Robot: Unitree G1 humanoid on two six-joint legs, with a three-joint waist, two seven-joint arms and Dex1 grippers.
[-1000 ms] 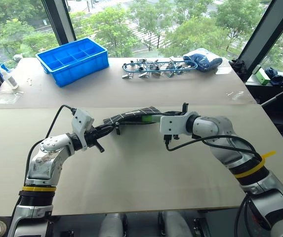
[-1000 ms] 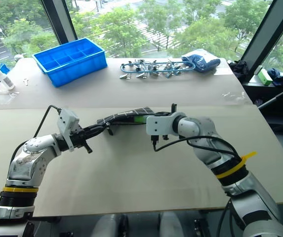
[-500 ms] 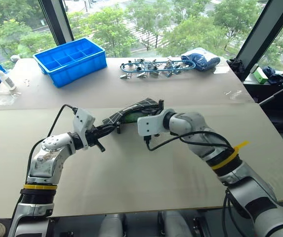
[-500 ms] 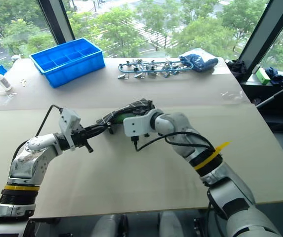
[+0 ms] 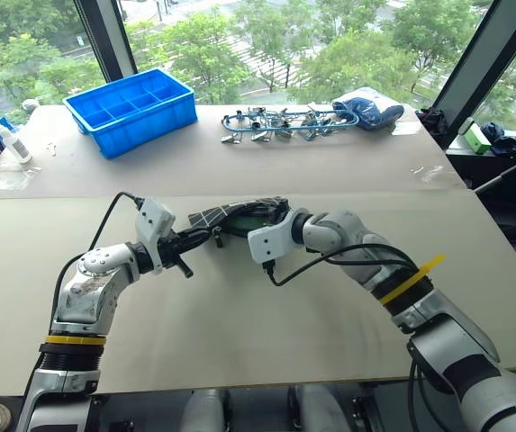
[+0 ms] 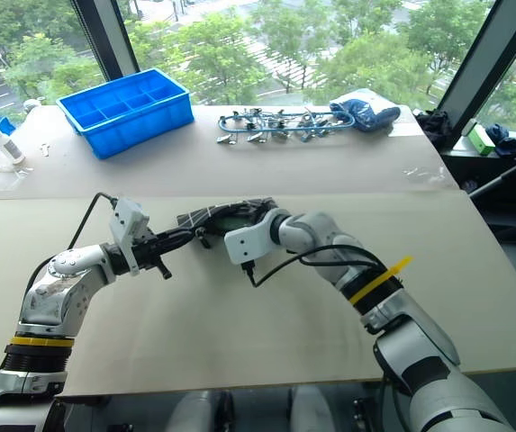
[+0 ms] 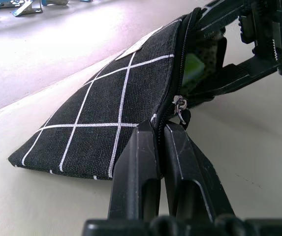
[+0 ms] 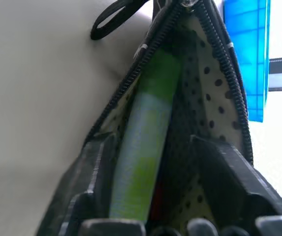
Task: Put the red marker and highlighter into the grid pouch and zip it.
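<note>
Compared with a second ago, the right arm has swung in toward the middle of the frame, its elbow folding and its white wrist block now sitting lower and further left, right against the open mouth of the grid pouch [image 5: 238, 214]; the pouch itself and the left arm have kept their place. The pouch lies just above the centre of the head view on the pale table [image 5: 239, 342], its long axis running from lower left to upper right, the zipper end toward the left gripper [image 5: 211, 237]. That gripper is clenched on the pouch's edge by the zipper, its two black fingers [image 7: 141, 162] pressed together over the fabric, the arm reaching in from the lower left with the forearm angled up and to the right. The right gripper [image 8: 155, 196] stands with its fingers spread wide inside the pouch mouth, grasping nothing that can be made out. Between them the highlighter [image 8: 145, 142] lies lengthwise along the polka-dot lining, parallel to the zipper, and a sliver of red beside its near end is likely the red marker [image 8: 155, 209].
</note>
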